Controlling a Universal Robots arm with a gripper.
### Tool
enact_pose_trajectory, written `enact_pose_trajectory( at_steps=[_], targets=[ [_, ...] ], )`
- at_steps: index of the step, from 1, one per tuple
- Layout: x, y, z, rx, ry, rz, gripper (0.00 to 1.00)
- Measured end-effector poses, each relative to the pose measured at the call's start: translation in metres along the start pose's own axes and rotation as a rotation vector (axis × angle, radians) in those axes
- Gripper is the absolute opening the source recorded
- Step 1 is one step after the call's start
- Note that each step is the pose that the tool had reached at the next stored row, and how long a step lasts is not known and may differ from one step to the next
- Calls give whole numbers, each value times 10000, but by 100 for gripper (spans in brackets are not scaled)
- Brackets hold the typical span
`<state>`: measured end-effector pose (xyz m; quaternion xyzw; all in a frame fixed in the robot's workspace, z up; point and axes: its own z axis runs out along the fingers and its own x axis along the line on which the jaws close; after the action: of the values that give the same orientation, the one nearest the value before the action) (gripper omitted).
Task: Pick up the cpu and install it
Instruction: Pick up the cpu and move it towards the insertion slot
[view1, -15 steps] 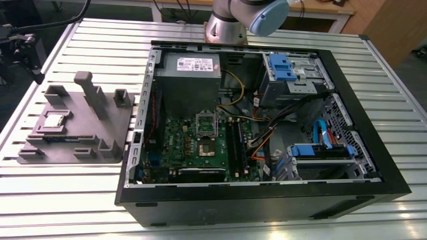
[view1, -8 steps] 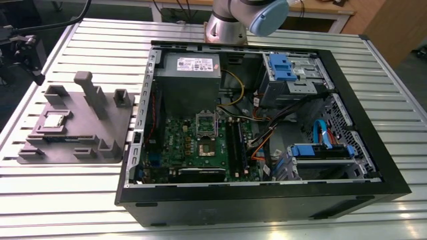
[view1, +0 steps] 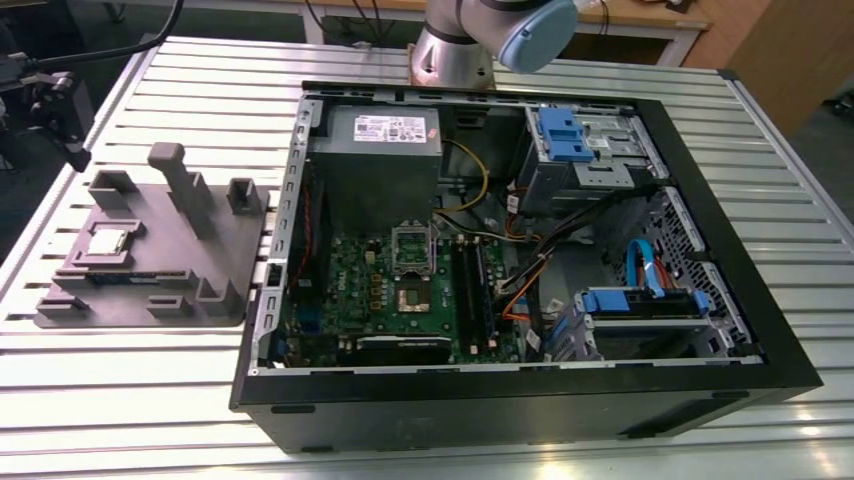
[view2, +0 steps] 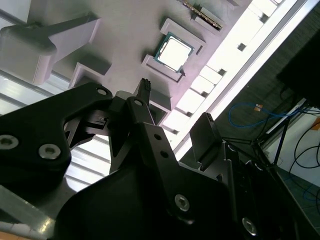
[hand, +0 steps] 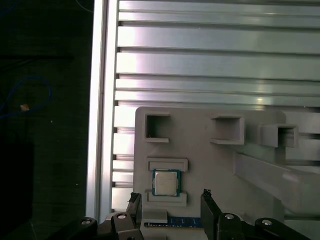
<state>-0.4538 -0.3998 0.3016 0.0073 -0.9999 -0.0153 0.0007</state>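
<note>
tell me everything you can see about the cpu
The cpu is a small flat square chip with a shiny silver-grey metal top and a darker greenish rim. It lies flat, top up, seated between two raised ledges on the grey holder plate. Only that plate touches it. The open gripper hangs clear of it.

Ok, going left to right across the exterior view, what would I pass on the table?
cpu, resting in the grey holder tray → green motherboard inside the open computer case → blue drive caddy.
</note>
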Motion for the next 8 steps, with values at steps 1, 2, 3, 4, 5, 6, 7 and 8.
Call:
enact_pose_trajectory(
  at_steps=[1,2,3,4,5,6,7,8],
  targets=[
    [0,0,16,1,-1,0,59],
    [0,-1,47,1,-1,0,59],
    [0,-1,49,1,-1,0,59],
    [0,-1,50,1,-1,0,59],
    [0,-2,52,1,-1,0,59],
    [0,-2,55,1,-1,-1,59],
    [0,-2,58,1,-1,-1,59],
    [0,-2,61,1,-2,-1,59]
  ],
)
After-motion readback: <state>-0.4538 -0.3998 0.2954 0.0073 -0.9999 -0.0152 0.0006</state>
